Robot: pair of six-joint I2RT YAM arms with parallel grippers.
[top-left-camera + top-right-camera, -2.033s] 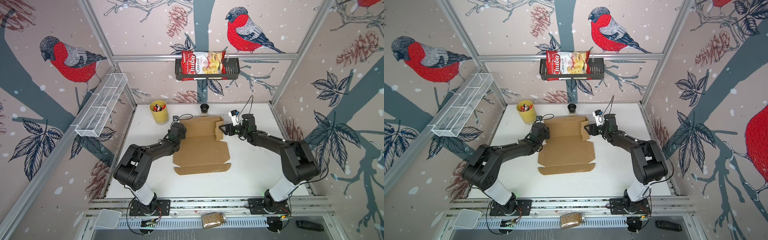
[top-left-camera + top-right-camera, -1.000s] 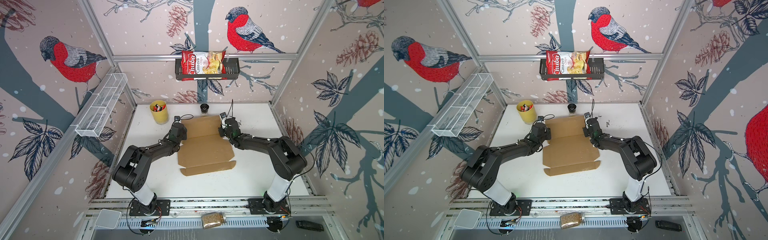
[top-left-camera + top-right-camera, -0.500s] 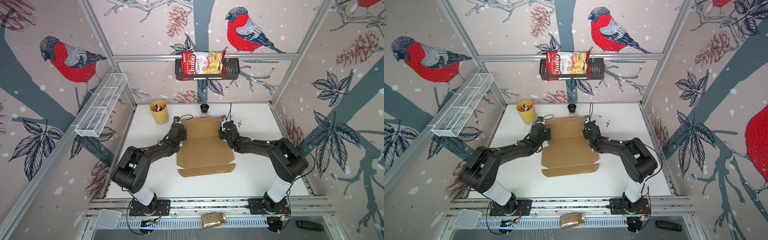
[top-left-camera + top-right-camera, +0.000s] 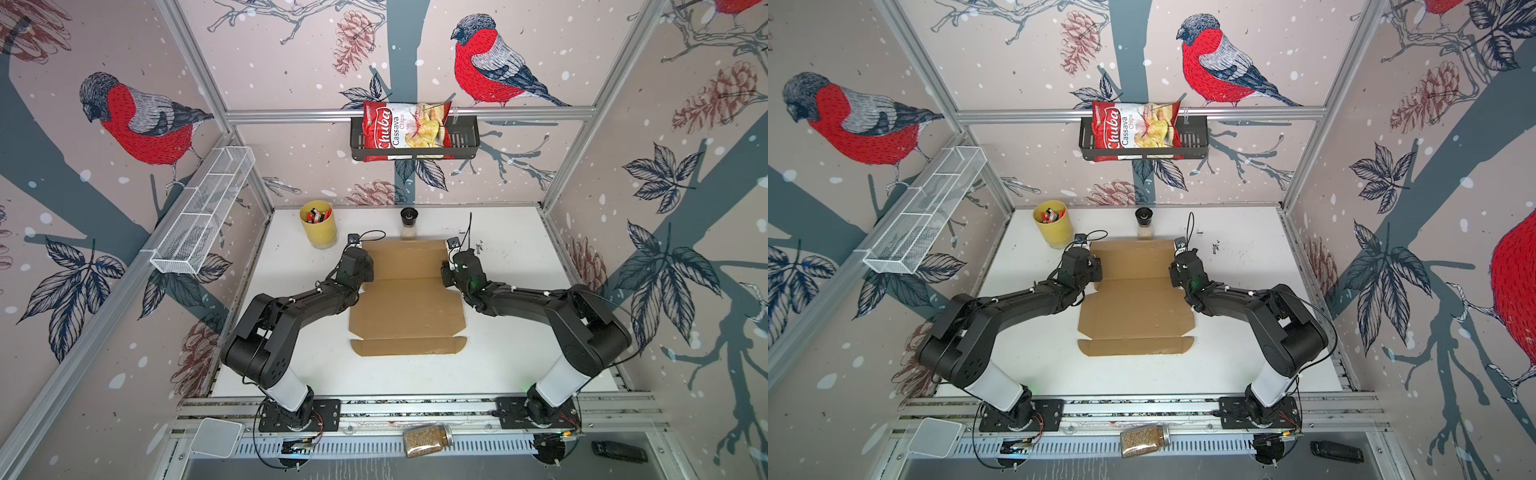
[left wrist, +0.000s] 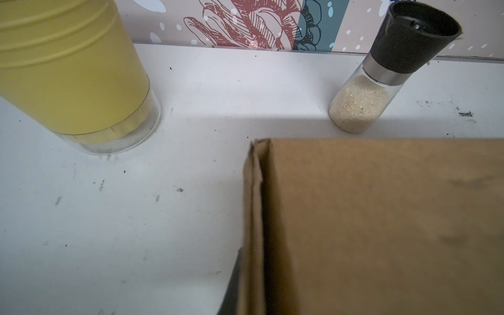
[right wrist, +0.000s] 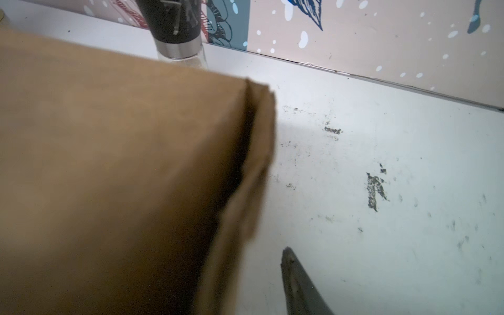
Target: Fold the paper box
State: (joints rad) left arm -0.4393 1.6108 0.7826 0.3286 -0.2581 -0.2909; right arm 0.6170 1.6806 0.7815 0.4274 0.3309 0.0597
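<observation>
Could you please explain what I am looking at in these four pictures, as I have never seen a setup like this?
Two black robot arms stand at the front of a white table. Two pictures come from a camera pair overhead and show nearly the same whole scene; the other two come from a small camera on each arm's wrist, hence the close-ups. On the table lies the paper box, a brown cardboard sheet mostly flat, with a yellow cup and a spice grinder behind it. The left end effector is shut and seems to pinch the box's raised left side flap. The right end effector is by the right flap, open, with one finger clear of the cardboard.
</observation>
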